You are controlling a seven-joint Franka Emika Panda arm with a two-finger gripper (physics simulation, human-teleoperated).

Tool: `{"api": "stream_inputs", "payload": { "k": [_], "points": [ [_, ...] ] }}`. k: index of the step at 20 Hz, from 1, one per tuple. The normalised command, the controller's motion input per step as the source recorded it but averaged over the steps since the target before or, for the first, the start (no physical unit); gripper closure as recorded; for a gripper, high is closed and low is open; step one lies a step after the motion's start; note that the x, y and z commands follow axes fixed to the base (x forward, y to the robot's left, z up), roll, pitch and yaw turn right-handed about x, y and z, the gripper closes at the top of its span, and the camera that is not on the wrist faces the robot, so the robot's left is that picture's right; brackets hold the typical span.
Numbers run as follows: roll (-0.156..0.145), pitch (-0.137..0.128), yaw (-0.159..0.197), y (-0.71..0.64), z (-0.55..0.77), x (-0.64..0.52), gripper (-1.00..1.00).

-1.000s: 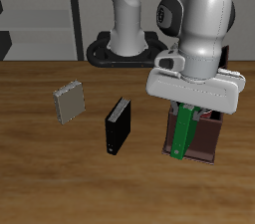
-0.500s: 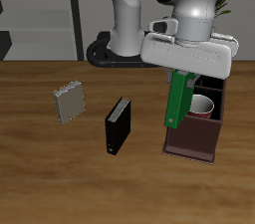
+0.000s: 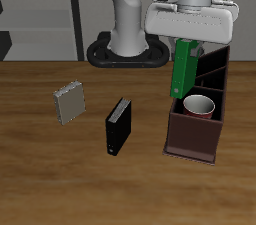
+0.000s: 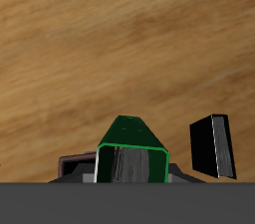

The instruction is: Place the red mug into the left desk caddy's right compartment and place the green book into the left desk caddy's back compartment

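Note:
My gripper point(image 3: 188, 39) is shut on the top of the green book point(image 3: 184, 67), which hangs upright in the air above the left desk caddy point(image 3: 192, 141). The caddy is a long dark maroon-brown box with black dividers. The red mug point(image 3: 199, 106) stands inside its squarish end section, the one nearest the table's front edge. In the wrist view the green book point(image 4: 130, 146) fills the space between my fingers, and the wooden table lies far below.
A black book point(image 3: 118, 126) stands upright on the table beside the caddy and shows in the wrist view too point(image 4: 212, 146). A grey book point(image 3: 70, 102) stands farther off. The robot's base point(image 3: 125, 51) is at the back.
My gripper has risen with the green book and moved back, away from the table's front edge. The mug in the caddy, hidden behind the hand before, is now in plain sight.

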Motion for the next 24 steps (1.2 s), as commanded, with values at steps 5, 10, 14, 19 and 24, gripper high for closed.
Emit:
{"api": "stream_inputs", "payload": {
  "k": [5,10,14,19,24],
  "points": [
    [0.013,-0.022,-0.029,0.04,0.11,-0.41,1.00],
    [-0.004,-0.027,-0.012,-0.02,0.07,-0.38,1.00],
    [0.056,0.003,-0.033,0.03,0.05,-0.41,1.00],
    [0.051,-0.050,0.033,0.22,0.01,-0.50,1.00],
    [-0.005,-0.030,0.063,0.12,-0.09,-0.25,1.00]
  ]
}}
